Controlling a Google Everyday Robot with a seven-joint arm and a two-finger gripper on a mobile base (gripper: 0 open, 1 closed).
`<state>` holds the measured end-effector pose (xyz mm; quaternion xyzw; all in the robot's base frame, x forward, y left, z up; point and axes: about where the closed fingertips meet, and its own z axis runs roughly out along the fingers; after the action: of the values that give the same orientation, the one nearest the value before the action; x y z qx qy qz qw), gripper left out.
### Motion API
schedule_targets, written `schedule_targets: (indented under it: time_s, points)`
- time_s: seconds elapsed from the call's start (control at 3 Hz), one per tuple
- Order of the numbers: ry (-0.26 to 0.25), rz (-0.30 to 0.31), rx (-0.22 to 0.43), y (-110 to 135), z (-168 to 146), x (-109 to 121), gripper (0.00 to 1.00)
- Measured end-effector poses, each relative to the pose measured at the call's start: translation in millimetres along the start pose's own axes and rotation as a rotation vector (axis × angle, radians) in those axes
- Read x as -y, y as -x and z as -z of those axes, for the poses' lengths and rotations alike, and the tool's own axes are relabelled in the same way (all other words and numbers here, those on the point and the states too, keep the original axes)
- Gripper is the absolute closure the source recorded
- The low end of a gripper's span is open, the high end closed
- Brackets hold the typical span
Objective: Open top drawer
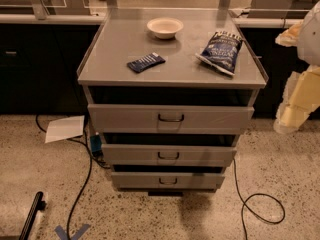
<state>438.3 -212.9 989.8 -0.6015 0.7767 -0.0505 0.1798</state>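
Note:
The top drawer (170, 119) is the widest of three grey metal drawers in a grey cabinet, with a small dark loop handle (171, 117) at its centre. A dark gap shows between its front and the cabinet top. Two narrower-looking drawers, the middle one (168, 155) and the bottom one (168, 180), sit below it. My arm, white and yellowish, comes in at the right edge, and its gripper end (289, 120) hangs to the right of the top drawer, apart from the cabinet and higher than the cabinet top.
On the cabinet top (115, 59) lie a white bowl (165, 27), a blue chip bag (220, 51) and a small dark blue packet (145, 62). A sheet of paper (65, 129), cables (255, 204), a blue tape mark (72, 231) and a black bar (32, 216) lie on the floor.

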Motion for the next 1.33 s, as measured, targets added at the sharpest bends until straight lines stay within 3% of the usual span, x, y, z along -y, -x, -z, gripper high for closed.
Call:
schedule_targets:
  time_s: [0.33,0.67,1.0,1.33]
  points:
    - [0.0,0.0,0.0,0,0,0,0.0]
    - [-0.033,-0.01,0.045,1,-2,2,0.0]
    - [-0.036,-0.137,0.148,-9,-28,-18,0.0]
    - [-0.004,-0.359,0.222,-29,-82,-47,0.0]
